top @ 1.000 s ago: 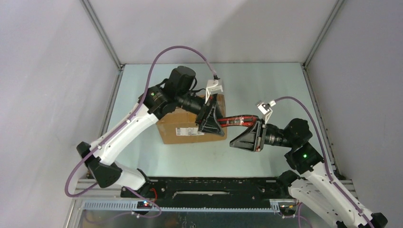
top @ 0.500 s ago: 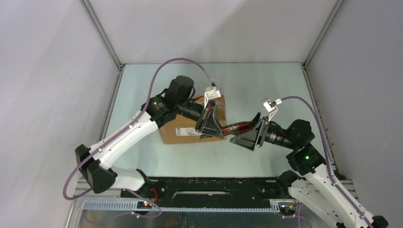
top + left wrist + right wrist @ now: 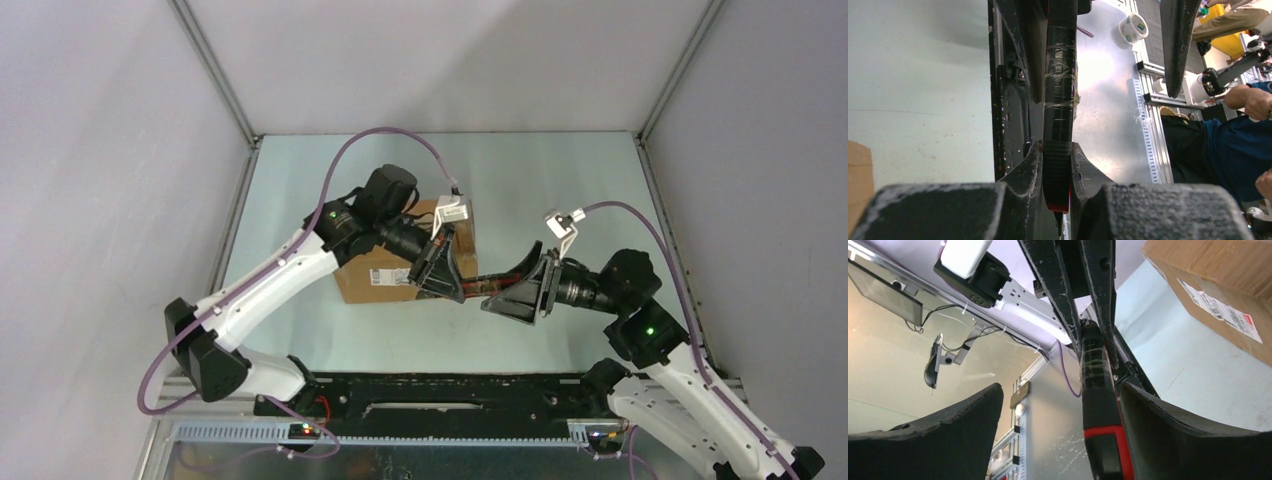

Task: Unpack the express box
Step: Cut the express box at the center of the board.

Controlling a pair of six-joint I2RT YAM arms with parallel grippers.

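Observation:
The express box, brown cardboard with a white label, lies on the table under my left arm; the right wrist view catches it at the top right. A black tool with red trim hangs in the air between the two grippers. My left gripper is shut on one end of it; the left wrist view has the handle pinched between the jaws. My right gripper stands open around the other end, and the tool lies close to its right finger.
Grey enclosure walls and metal corner posts ring the table. The black base rail runs along the near edge. Beyond the table the left wrist view takes in a person in blue and a roll of tape.
My left gripper has closed on the tool and my right gripper has opened off it. My left gripper has shifted slightly toward the near edge.

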